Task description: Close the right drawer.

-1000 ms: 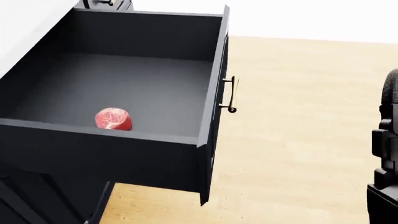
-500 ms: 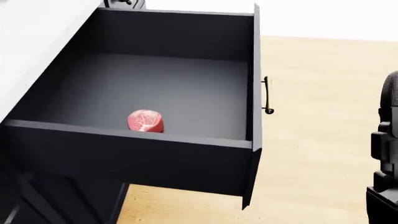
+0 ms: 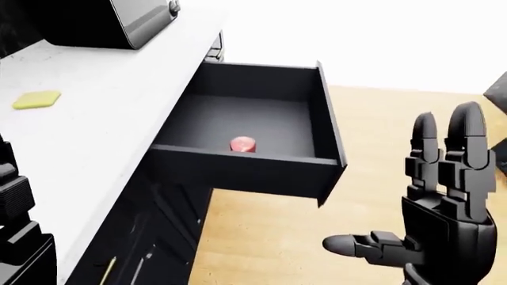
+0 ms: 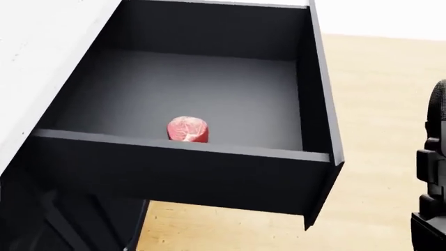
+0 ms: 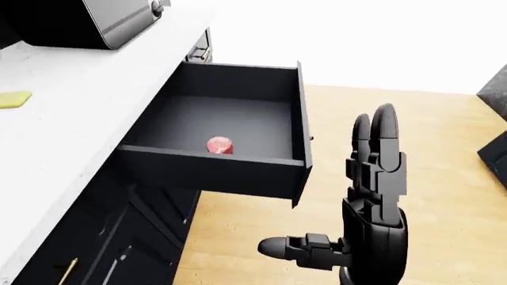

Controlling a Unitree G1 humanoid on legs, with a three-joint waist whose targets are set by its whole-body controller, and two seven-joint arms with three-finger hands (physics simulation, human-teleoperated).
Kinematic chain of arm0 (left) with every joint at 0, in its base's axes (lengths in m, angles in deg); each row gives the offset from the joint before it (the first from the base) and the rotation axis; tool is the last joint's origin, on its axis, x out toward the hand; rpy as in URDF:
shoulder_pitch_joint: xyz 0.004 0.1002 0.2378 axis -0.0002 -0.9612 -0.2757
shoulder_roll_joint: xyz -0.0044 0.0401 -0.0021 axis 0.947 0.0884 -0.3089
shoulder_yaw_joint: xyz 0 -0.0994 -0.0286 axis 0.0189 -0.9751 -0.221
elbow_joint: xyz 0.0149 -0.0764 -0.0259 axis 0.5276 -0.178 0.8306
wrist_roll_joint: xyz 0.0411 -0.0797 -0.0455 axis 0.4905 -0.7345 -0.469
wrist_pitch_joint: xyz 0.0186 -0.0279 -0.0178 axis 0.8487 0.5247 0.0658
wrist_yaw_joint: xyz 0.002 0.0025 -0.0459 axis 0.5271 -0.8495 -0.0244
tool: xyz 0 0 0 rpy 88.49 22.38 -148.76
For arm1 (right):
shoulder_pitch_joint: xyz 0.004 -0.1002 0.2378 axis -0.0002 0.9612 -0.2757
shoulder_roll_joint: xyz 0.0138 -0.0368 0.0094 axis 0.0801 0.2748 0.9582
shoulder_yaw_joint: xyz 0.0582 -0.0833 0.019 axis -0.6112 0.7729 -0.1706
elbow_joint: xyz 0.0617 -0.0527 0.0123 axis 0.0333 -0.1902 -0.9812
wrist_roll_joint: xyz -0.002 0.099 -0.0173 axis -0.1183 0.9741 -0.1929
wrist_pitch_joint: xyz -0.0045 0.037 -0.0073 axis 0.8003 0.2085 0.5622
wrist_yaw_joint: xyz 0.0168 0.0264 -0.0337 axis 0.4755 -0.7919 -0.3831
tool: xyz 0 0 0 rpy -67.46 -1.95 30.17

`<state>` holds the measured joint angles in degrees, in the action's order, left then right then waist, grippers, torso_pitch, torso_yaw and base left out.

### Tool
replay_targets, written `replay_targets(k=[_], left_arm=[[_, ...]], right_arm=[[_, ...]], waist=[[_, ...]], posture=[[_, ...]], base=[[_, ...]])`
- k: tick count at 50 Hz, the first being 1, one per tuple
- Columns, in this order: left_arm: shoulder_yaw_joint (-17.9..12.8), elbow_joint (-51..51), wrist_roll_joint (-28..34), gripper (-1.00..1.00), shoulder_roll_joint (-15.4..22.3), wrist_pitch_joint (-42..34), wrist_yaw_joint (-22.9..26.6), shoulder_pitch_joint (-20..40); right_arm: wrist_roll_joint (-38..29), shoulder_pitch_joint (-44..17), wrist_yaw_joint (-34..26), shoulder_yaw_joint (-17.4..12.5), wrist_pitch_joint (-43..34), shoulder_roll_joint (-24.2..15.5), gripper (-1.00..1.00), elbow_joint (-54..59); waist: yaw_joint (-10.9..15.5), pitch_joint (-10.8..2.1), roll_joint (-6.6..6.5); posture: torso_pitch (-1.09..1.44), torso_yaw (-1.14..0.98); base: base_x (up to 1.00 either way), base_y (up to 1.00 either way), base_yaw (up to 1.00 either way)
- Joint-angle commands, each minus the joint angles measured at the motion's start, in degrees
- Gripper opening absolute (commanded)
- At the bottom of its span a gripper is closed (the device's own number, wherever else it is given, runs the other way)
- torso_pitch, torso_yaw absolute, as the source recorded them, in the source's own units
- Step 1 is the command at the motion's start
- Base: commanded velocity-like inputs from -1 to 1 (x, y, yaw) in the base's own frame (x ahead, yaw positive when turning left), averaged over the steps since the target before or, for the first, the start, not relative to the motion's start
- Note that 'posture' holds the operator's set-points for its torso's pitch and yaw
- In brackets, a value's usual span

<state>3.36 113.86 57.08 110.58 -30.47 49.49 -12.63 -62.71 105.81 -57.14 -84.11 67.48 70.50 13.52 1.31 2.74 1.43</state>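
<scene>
The right drawer stands pulled far out from under the white counter, its dark box open to view. A red piece of meat lies on the drawer's floor near the nearer side wall. The drawer's front panel faces right, with a bit of its handle showing. My right hand is raised to the right of the drawer, apart from it, fingers upright and thumb stretched left, holding nothing. At the left-eye view's lower left edge sits a black blocky part of my left hand; its fingers are hidden.
A dark oven-like appliance and a yellow sponge sit on the counter. Dark lower cabinets stand below the drawer. Wooden floor spreads to the right, with a dark object at the right edge.
The head camera has turned, so the drawer slid rightward and grew in the picture; its handle passed out of the head view. The meat keeps its place in the drawer.
</scene>
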Motion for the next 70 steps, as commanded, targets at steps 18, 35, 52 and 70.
replay_targets(k=[18, 35, 52, 70], left_arm=[[-0.73, 2.12, 0.36, 1.0, 0.07, 1.68, 0.23, -0.54], [-0.4, 2.12, 0.67, 1.0, -0.78, 1.58, 0.84, -0.4], [4.47, 1.88, 7.55, 1.0, -23.76, -14.73, 21.75, 17.45], [3.0, -3.05, 5.58, 1.0, -35.55, -1.71, 34.32, 9.42]], right_arm=[[-0.09, 0.02, 0.69, 0.22, 2.15, -0.11, 1.0, -2.3], [-0.47, -0.96, 0.87, 0.05, 1.39, -0.34, 1.0, -1.96], [0.03, -1.16, -0.06, -0.77, 0.6, -0.08, 1.0, -2.37], [1.38, -0.28, -0.57, -1.34, 0.6, 0.32, 1.0, -3.58]], waist=[[-0.77, -1.76, -2.19], [-0.49, 1.12, -3.81], [-2.26, 0.7, -4.81], [-0.42, -0.8, -0.22]], posture=[[0.0, 0.0], [0.0, 0.0], [0.0, 0.0], [0.0, 0.0]], base=[[0.0, 0.0, 0.0], [0.25, 0.0, 0.0], [0.28, 0.0, 0.0], [0.12, 0.0, 0.0]])
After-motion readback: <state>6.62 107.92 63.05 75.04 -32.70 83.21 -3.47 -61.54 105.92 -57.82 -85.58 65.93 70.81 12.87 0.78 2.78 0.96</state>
